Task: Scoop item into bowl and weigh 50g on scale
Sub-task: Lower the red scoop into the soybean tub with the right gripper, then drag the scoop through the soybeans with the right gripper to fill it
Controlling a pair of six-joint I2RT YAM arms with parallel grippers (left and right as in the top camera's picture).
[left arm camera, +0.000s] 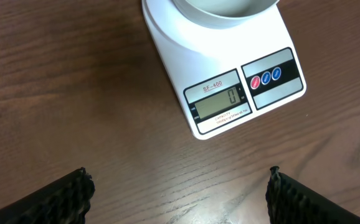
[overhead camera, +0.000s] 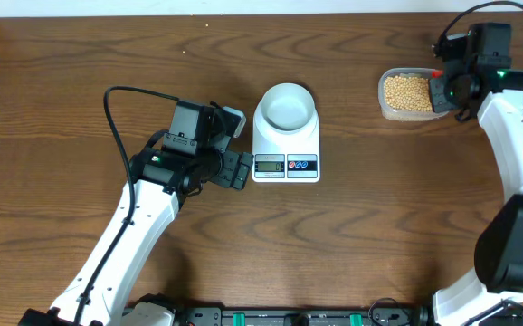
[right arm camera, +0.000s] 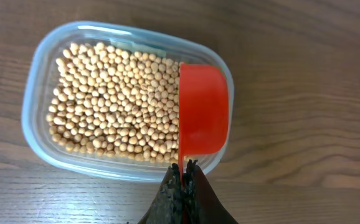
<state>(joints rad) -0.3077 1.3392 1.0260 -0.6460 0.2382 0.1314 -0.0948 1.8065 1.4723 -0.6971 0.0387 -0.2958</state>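
My right tool [right arm camera: 183, 177], pinched shut on a red scoop [right arm camera: 202, 109], held it just ahead over the clear container's [right arm camera: 37, 81] soybeans [right arm camera: 111, 106]. Ahead of my wide-open left tool [left arm camera: 180, 186], the empty bowl [overhead camera: 286, 106] sat on the scale [left arm camera: 230, 68], with bare worktop [left arm camera: 74, 93] between.

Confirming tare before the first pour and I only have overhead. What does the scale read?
Observer: In the left wrist view the scale reads 0, with the bowl sitting on it.
Operator: Can't make out the right claw from above. Is it holding anything?
Observer: Yes. The right claw is shut on the handle of a red scoop, whose cup is over the right end of the clear container.
Operator: Scoop loaded?
Observer: No beans show in its cup. They lie in the container beside it.
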